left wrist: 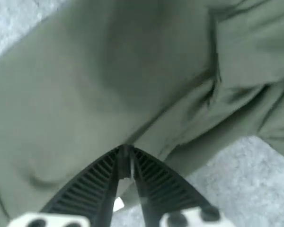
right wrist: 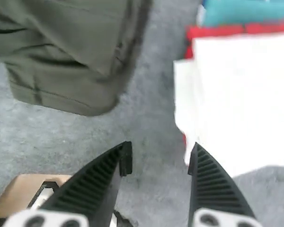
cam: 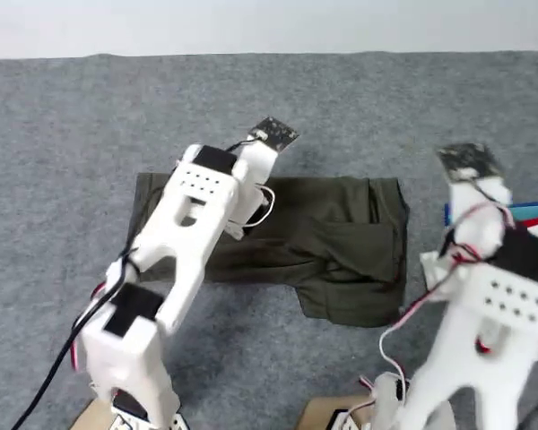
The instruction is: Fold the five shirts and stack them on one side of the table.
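Note:
An olive green shirt [cam: 341,242] lies partly folded in the middle of the grey table. My left arm [cam: 197,206] hangs over the shirt's left half. In the left wrist view my left gripper [left wrist: 125,153] is shut, its tips pinching the olive shirt [left wrist: 109,71] near its edge. My right gripper [right wrist: 160,161] is open above bare carpet, between the olive shirt [right wrist: 71,47] and a stack at the right. That stack has a white shirt [right wrist: 236,104] on top, with a red shirt [right wrist: 217,30] and a teal shirt [right wrist: 246,10] showing beneath.
The grey carpet-like table top [cam: 72,134] stretches wide to the left and behind the olive shirt. Brown arm bases [cam: 336,412] sit at the front edge. My right arm [cam: 493,269] stands over the stack at the right edge.

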`<action>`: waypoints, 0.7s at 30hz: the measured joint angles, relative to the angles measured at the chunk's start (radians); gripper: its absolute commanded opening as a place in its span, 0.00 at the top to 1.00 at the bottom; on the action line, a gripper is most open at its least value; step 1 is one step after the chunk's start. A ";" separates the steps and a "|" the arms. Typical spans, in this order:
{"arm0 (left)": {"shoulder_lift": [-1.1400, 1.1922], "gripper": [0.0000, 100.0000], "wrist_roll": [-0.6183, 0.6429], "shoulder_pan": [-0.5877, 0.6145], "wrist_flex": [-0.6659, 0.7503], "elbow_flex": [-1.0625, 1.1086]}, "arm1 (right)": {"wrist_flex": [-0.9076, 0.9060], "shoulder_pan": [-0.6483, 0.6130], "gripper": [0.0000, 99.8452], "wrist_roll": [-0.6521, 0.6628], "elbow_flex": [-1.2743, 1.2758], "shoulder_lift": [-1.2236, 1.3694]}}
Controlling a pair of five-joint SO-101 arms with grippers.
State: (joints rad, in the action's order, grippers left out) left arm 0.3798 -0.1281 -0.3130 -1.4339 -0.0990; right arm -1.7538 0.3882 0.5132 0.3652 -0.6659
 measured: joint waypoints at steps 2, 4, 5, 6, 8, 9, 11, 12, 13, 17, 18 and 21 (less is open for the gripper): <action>0.055 1.00 -0.009 -0.020 -0.034 -0.064 | 0.000 0.052 0.80 0.000 0.049 -0.058; 0.098 1.00 -0.028 -0.049 -0.066 -0.115 | 0.000 0.089 0.80 0.000 0.091 -0.118; 0.117 1.00 -0.029 -0.063 -0.078 -0.138 | 0.000 0.103 0.80 0.000 0.114 -0.147; 0.137 1.00 -0.029 -0.075 -0.087 -0.157 | 0.000 0.112 0.80 0.000 0.135 -0.176; 0.169 1.00 -0.029 -0.092 -0.097 -0.180 | 0.003 0.123 0.80 0.000 0.173 -0.233; 0.178 1.00 -0.029 -0.098 -0.097 -0.186 | 0.006 0.124 0.80 0.000 0.189 -0.259; 0.195 1.00 -0.029 -0.100 -0.106 -0.196 | 0.006 0.127 0.80 0.000 0.193 -0.308; 0.203 1.00 -0.029 -0.100 -0.106 -0.201 | 0.006 0.127 0.80 0.000 0.193 -0.330; 0.212 1.00 -0.029 -0.098 -0.106 -0.201 | 0.006 0.127 0.80 0.000 0.193 -0.348; 0.252 1.00 -0.029 -0.098 -0.106 -0.201 | 0.006 0.127 0.80 0.000 0.193 -0.377; 0.262 1.00 -0.029 -0.098 -0.112 -0.201 | 0.006 0.127 0.80 0.000 0.193 -0.379; 0.272 1.00 -0.029 -0.101 -0.140 -0.201 | 0.006 0.127 0.80 0.000 0.193 -0.381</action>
State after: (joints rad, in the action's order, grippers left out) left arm 0.6513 -0.1573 -0.4143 -1.5735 -0.3000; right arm -1.7476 0.5155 0.5132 0.5585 -1.0464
